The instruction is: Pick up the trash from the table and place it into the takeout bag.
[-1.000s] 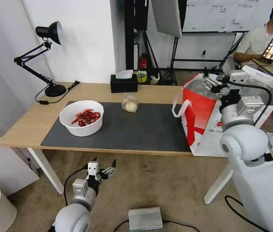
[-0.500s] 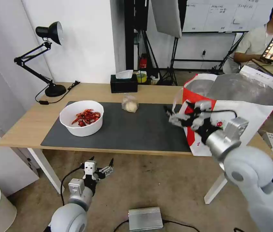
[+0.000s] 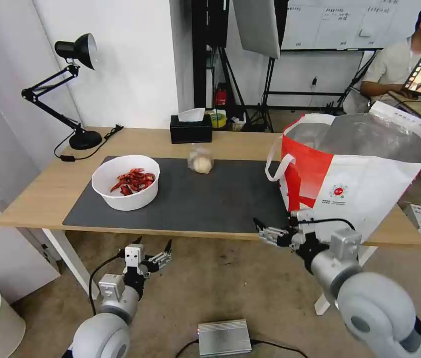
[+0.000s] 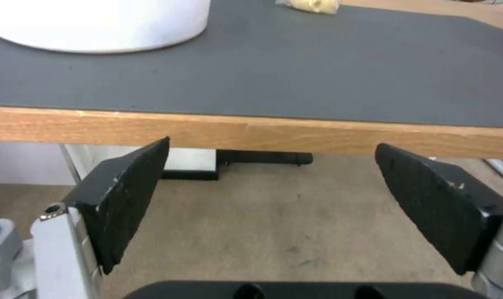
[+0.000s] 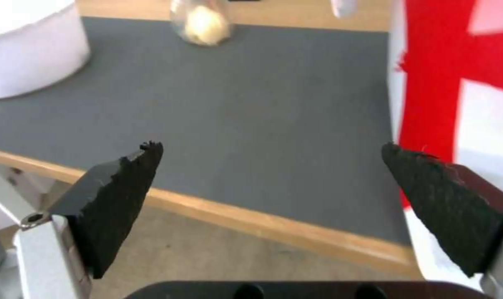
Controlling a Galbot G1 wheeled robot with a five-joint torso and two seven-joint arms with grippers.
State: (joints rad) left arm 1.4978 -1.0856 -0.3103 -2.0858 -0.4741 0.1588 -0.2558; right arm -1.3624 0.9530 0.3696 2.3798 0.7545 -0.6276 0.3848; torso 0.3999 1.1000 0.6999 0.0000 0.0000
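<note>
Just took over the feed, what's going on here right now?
Neither gripper holds anything. The right gripper is open, low at the table's front edge beside the takeout bag. The left gripper is open too, below the table edge near the white bowl of red shells. That bowl and the clear bag with a beige lump sit on the dark mat, not yet bagged.
</note>
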